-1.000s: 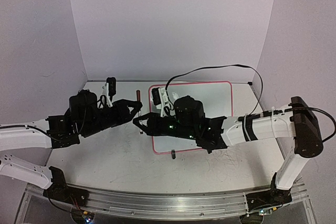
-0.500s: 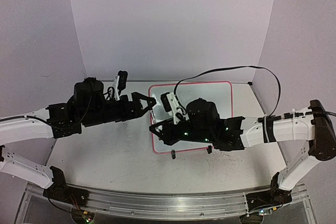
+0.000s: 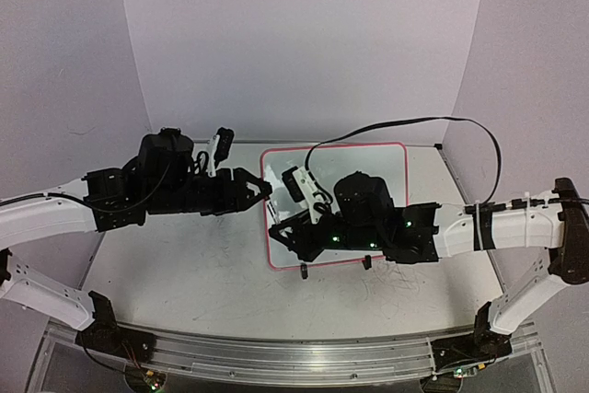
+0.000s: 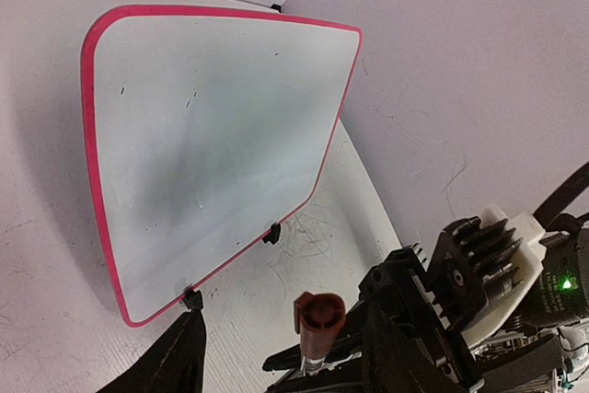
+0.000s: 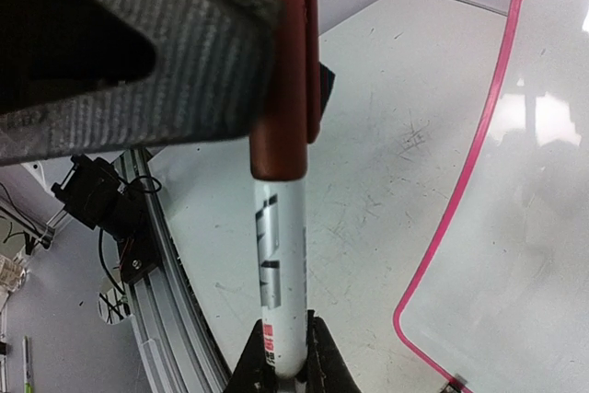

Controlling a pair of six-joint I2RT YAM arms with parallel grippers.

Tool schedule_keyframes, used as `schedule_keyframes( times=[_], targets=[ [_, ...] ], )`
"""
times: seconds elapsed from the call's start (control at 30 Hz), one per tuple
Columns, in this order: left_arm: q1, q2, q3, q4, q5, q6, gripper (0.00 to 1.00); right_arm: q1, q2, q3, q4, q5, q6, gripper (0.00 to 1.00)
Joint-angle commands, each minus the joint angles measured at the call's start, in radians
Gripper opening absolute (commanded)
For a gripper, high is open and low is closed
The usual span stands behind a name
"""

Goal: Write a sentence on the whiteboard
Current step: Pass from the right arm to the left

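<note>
A robotics lab bench: plain lilac backdrop panels enclose a scuffed white tabletop with an aluminium rail.

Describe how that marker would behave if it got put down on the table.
The marker looks round and smooth, so it would probably roll; the ridge along its red cap might stop it. Slim and straight, it is likely stiff and light.

A scuffed white desk sits between plain pale lilac walls in soft light, a metal rail along its near edge.
</note>
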Motion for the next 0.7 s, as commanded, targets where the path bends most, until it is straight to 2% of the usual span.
schedule_keyframes(
  times=[0.0, 0.17, 0.3, 0.53, 0.67],
  targets=[
    [0.013, 0.035, 0.074, -0.024, 0.037, -0.012, 0.55, 0.001, -0.031, -0.015, 0.003, -0.049, -0.045, 0.0],
    [0.028, 0.048, 0.075, -0.026, 0.116, -0.02, 0.45, 0.001, -0.055, -0.039, -0.027, -0.054, -0.095, 0.0],
    [0.07, 0.053, 0.059, -0.038, 0.27, -0.033, 0.37, 0.001, -0.086, -0.066, -0.049, -0.077, -0.142, 0.0],
    [0.089, 0.107, 0.064, -0.055, 0.511, -0.004, 0.43, 0.001, -0.081, -0.042, -0.11, -0.139, -0.204, 0.0],
    [0.089, 0.112, 0.062, -0.062, 0.553, 0.012, 0.39, 0.001, -0.077, -0.026, -0.136, -0.141, -0.223, 0.0]
  ],
)
